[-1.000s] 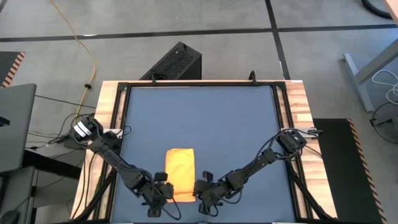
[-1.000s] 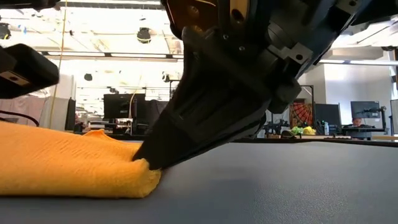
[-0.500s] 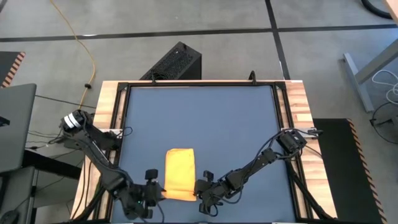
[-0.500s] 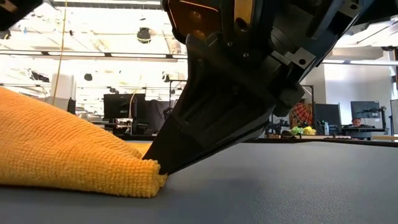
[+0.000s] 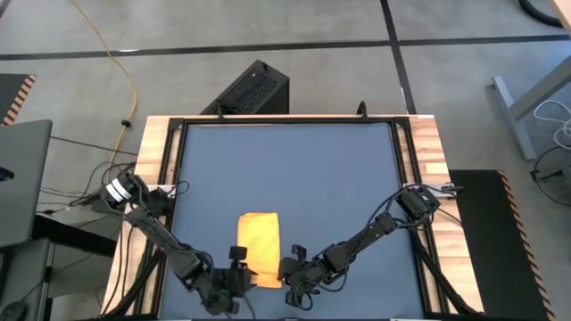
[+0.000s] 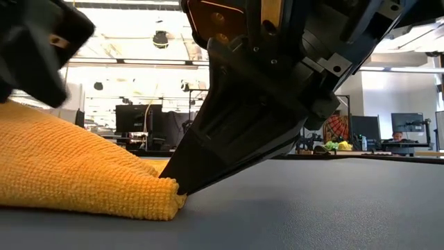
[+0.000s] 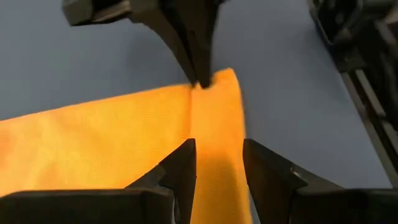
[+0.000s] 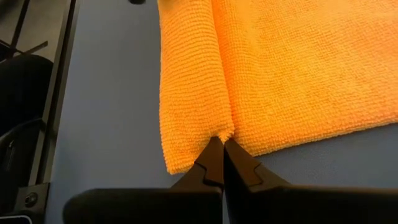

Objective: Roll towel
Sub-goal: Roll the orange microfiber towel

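The yellow-orange towel (image 5: 258, 239) lies on the dark table mat near the table's near edge, with a narrow folded strip (image 7: 214, 118) along its near end. It also shows in the low view (image 6: 69, 173). My right gripper (image 5: 285, 270) is shut on the strip's right end (image 8: 225, 132). My left gripper (image 5: 236, 275) is open at the towel's near left. Its two fingers stand over the strip, one on either side (image 7: 219, 163). I cannot tell whether they touch the cloth. My right gripper pinches the towel's right-hand edge between its two fingertips, where the folded strip's crease meets the edge (image 8: 225, 132). The fingers come slanting down from the table's right side (image 6: 179, 186). The towel rests on the mat, humped up behind the fingers.
The table mat (image 5: 294, 169) stretches bare beyond the towel toward the far edge. Wooden side rails (image 5: 156, 160) and black frame bars border it. A black box (image 5: 254, 89) stands on the floor behind the table. The near edge is close behind both grippers.
My left gripper has swung out toward the table's left edge and come back to the towel's near left. In the low view the towel's near part has risen from a low flat fold into a higher hump. My right gripper has stayed shut at the towel's edge.
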